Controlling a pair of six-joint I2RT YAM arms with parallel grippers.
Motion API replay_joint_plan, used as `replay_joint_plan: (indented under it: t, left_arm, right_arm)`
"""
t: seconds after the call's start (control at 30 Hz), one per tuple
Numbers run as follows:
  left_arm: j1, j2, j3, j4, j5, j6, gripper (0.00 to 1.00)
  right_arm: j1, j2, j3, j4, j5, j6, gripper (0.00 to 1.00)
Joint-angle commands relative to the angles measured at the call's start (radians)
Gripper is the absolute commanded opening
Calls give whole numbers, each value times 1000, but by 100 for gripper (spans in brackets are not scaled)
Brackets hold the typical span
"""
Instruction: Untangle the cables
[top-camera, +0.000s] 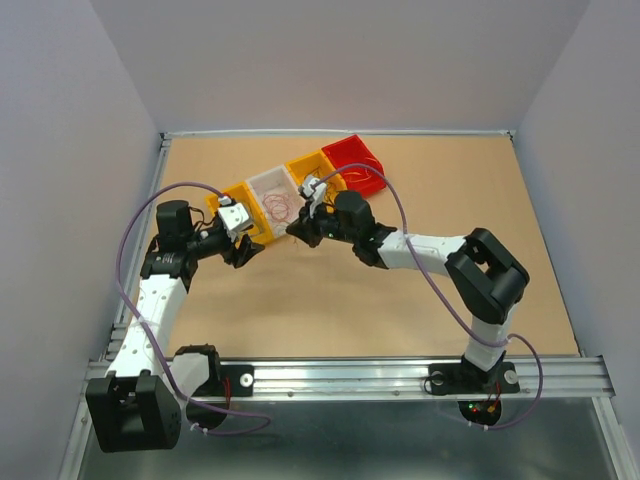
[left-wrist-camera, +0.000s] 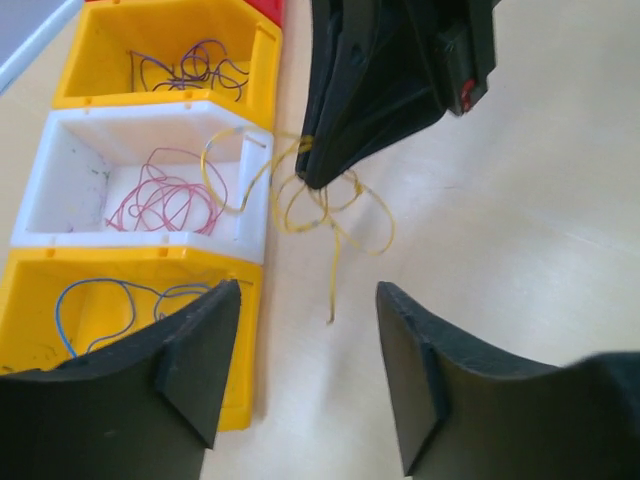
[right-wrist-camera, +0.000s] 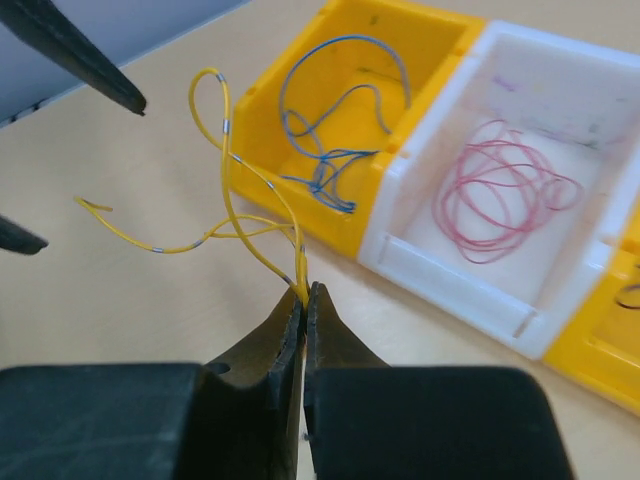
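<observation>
Pinching the yellow cables (right-wrist-camera: 226, 126) at frame centre, right claw (right-wrist-camera: 303, 290) is clamped tight; left claw (left-wrist-camera: 308, 300) gapes wide, holding nothing.

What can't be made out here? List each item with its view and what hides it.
Top external: the yellow wires are too small to see.
Left wrist: the right gripper hides where it pinches them; the top edge cuts off the red bin.
Right wrist: the right edge cuts off the dark wires.
</observation>
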Motion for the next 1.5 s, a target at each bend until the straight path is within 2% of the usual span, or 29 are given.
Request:
replay_joint_plan:
  t: [0.0,0.1,0.17,0.27,0.4,0.6,0.8,0.83,0.93,0.97,1.0,1.1,1.17,1.27,1.3,1.37,1.4,1.47]
  left_arm:
    - [-2,-35,3,73,-53,-54,75]
    - [1,-70,-28,151,-126,-118,87]
    - [4,-82,-40,165,-143,-123,89]
    - [4,-95,-51,176,-148,-121,89]
    - [6,-89,-48,174,-154,-123,89]
    - [6,-95,-51,174,-153,-117,89]
    - [6,-102,-53,171,-153,-114,89]
    - [6,-101,-53,173,-153,-114,89]
    - [6,-102,-54,171,-153,-111,89]
    - [6,-101,-54,171,-153,-108,89]
    - [6,-96,-51,171,-153,-111,89]
    - [6,-90,-50,173,-153,-111,89]
    - [6,-87,-50,171,-153,-109,89]
    - [6,-86,-50,170,-159,-109,89]
    - [6,-87,-50,171,-162,-108,89]
    - [6,-90,-51,171,-165,-105,89]
    - [6,-95,-54,171,-172,-102,89]
    - [6,-102,-56,176,-186,-100,89]
  right_arm:
    - [-53,-118,-47,91,256,77,0]
    - [-153,-133,-51,39,298,146,1]
    - [-210,-135,-50,25,286,192,0]
    - [-283,-120,-15,-12,348,195,1]
    - [-355,-38,105,-92,394,193,0]
    - [-379,119,342,-202,500,160,1]
    - [-379,265,473,-244,612,112,1]
    - [-377,316,526,-266,621,107,1]
    - [-377,350,539,-314,579,84,2]
    - [-379,348,532,-314,579,80,9]
    - [-379,342,526,-313,548,77,26]
    - [-379,298,512,-313,523,69,36]
    - [-379,264,504,-313,517,63,39]
    - [-379,181,480,-313,499,48,54]
    - [-377,133,455,-311,494,49,62]
    - [-377,82,417,-308,487,51,70]
    - [-377,24,368,-307,485,57,80]
    - [-377,-38,293,-281,482,67,88]
